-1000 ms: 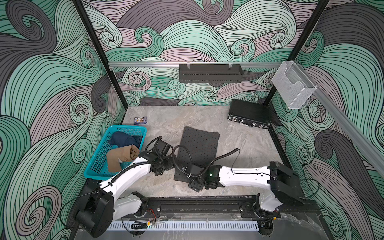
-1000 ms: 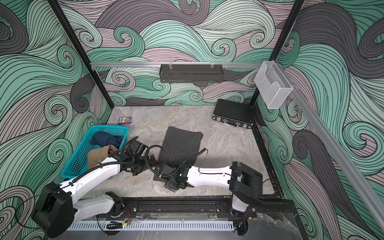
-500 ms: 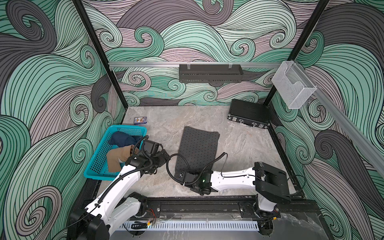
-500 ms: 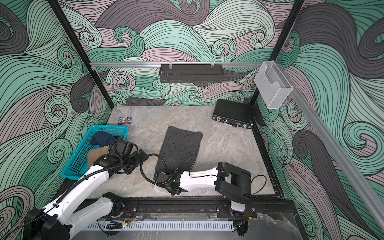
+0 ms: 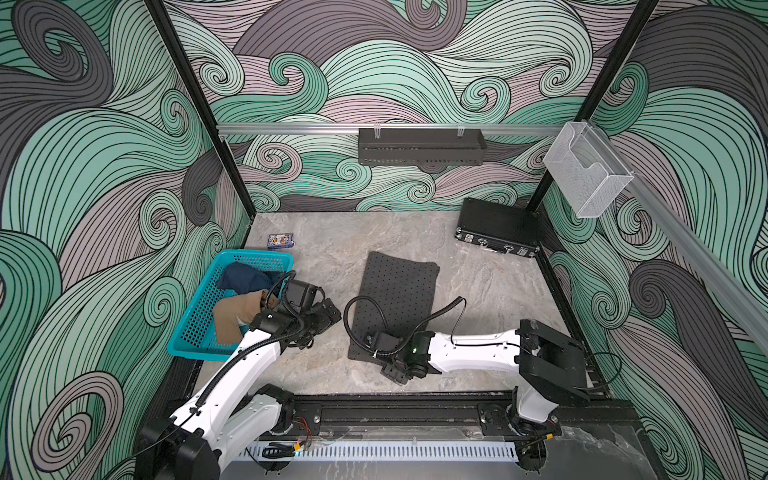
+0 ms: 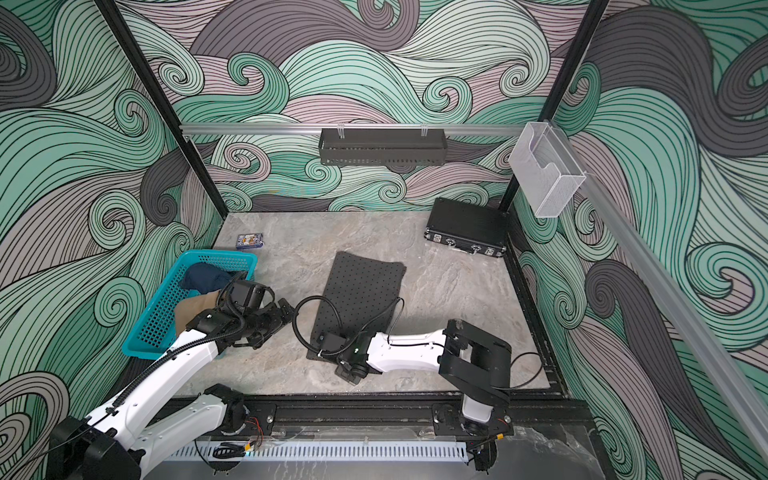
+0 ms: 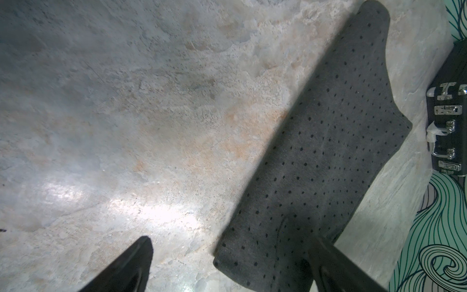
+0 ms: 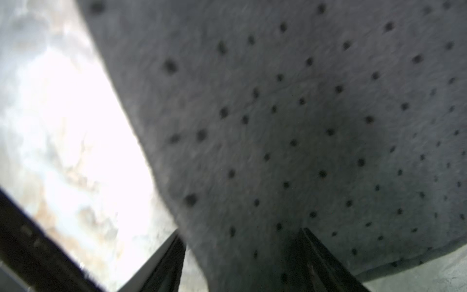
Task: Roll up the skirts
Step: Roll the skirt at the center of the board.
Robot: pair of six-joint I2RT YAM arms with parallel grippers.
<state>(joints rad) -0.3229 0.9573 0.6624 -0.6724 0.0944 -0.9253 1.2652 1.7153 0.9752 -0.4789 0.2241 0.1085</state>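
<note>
The dark grey dotted skirt (image 5: 395, 297) (image 6: 361, 293) lies flat and unrolled at the table's middle. The dark blue denim skirt (image 5: 243, 277) and the tan-brown skirt (image 5: 230, 318) sit bunched in the teal basket (image 5: 193, 332). My left gripper (image 5: 330, 313) (image 7: 232, 255) hovers open between the basket and the dotted skirt (image 7: 328, 156), whose near left corner lies to its right. My right gripper (image 5: 392, 368) (image 8: 242, 242) is low at the skirt's near edge, jaws apart, with the dotted cloth (image 8: 290, 113) between them.
A black hard case (image 5: 496, 230) (image 7: 449, 121) stands at the back right. A small card box (image 5: 281, 240) lies behind the basket. A black shelf (image 5: 419, 145) and a clear holder (image 5: 586, 178) hang on the walls. The black rail (image 5: 415, 409) runs along the front.
Both arms shifted left half a second ago and only the right one has since come back right, to about where it was a second ago. The dotted skirt lies much as before.
</note>
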